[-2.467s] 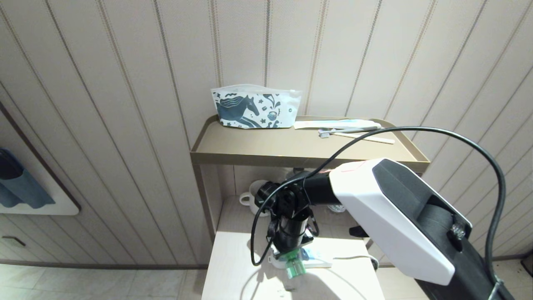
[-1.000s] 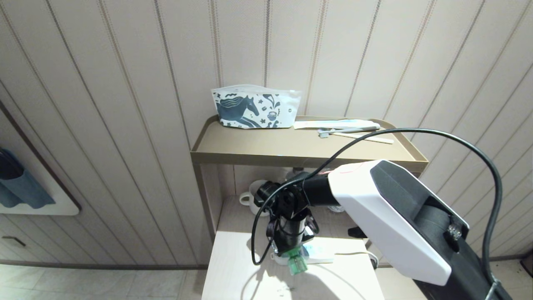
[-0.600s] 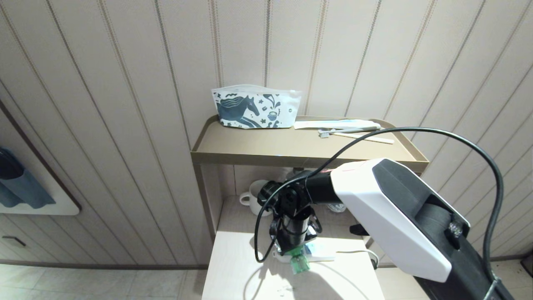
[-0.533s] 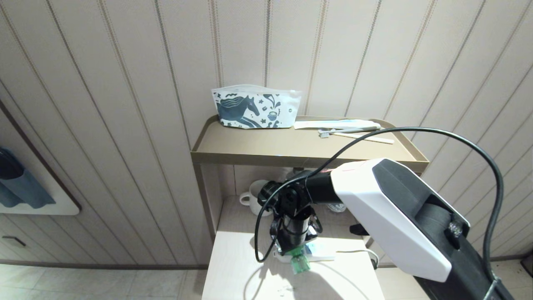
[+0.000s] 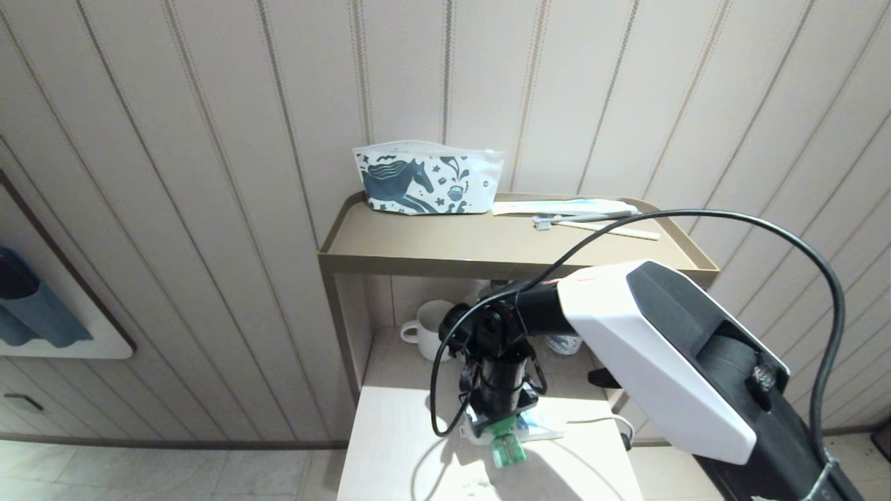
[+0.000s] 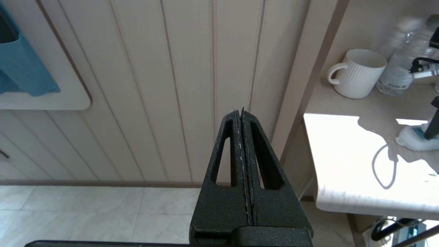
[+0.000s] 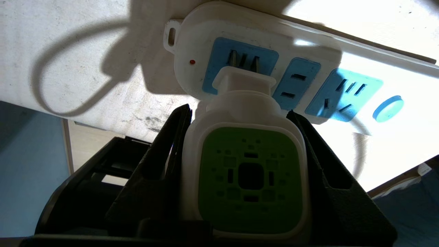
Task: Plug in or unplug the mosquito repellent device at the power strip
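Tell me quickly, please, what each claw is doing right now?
Left claw: closed, holding nothing.
Right claw: closed on the mosquito repellent device, at the power strip.

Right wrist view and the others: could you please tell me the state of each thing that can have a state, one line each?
mosquito repellent device: gripped, plug at the end socket, whether fully inserted unclear.
power strip: flat on the table, two other sockets free, red light showing.
right gripper: shut on the device.
left gripper: shut, empty, beside the table.
mug: upright.
pouch: standing, closed.
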You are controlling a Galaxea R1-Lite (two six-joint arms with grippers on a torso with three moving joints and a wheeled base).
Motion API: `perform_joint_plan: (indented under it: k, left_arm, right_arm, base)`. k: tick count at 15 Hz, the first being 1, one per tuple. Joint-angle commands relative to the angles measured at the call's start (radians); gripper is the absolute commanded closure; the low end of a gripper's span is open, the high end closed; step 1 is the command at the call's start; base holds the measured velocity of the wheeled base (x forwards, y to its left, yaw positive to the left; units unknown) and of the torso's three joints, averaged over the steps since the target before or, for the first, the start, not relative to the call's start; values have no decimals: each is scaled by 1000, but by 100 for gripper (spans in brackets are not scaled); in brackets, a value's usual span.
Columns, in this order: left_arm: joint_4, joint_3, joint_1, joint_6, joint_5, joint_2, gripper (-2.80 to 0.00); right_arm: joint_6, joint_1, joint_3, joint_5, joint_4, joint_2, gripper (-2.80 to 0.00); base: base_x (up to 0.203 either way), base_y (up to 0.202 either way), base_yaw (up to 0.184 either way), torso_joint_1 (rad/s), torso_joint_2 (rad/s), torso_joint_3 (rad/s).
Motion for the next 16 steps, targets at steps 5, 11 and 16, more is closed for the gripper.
perform_joint_plan:
  k: [5, 11, 16]
  left_arm:
    - [1, 0, 0, 0, -1, 2, 0]
    - [1, 0, 0, 0, -1, 2, 0]
    - [1, 0, 1, 0, 0, 2, 0]
  right_arm:
    - [1, 2, 0, 38, 55, -25, 0]
    - [-1, 2, 0, 37, 61, -22, 0]
    - [-12, 3, 0, 35, 60, -22, 0]
  base:
    - [0, 0, 0, 0, 0, 0]
    - [0, 0, 0, 0, 0, 0]
    - [0, 0, 0, 0, 0, 0]
